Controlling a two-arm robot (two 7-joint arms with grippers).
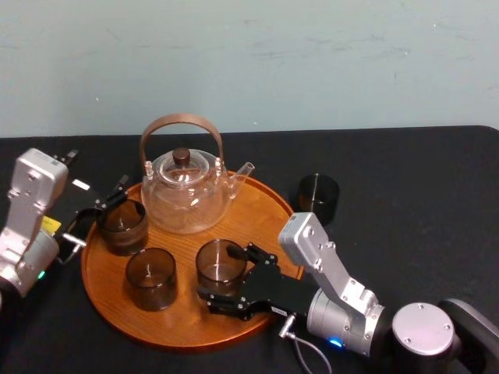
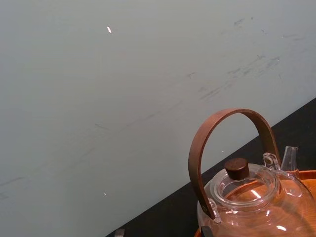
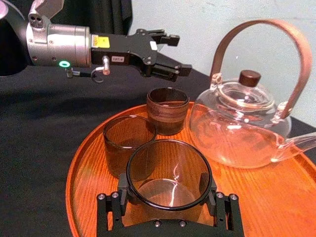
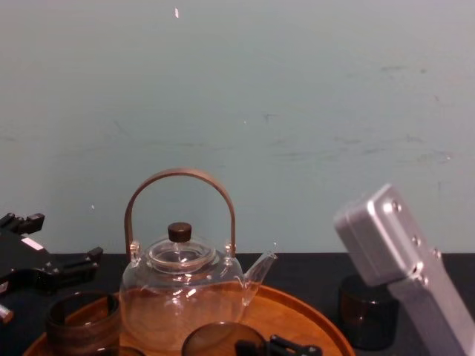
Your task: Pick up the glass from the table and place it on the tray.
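A clear smoky glass (image 1: 221, 263) (image 3: 169, 175) is held upright just above the front right part of the round orange-brown wooden tray (image 1: 269, 209) (image 3: 276, 197). My right gripper (image 1: 222, 274) (image 3: 169, 197) grips the glass, one finger on each side of it. Two more glasses (image 1: 150, 276) (image 1: 122, 224) stand on the tray's left half. My left gripper (image 1: 105, 204) (image 3: 177, 53) (image 4: 63, 239) hovers open just above and behind the brown-banded glass (image 3: 168, 109), holding nothing. Another dark glass (image 1: 318, 196) (image 4: 367, 311) stands on the black table, right of the tray.
A glass teapot (image 1: 185, 191) (image 2: 256, 197) (image 3: 237, 123) (image 4: 182, 289) with a brown arched handle and a spout pointing right occupies the back of the tray. A pale wall rises behind the black table (image 1: 421, 202). Bare table lies to the right.
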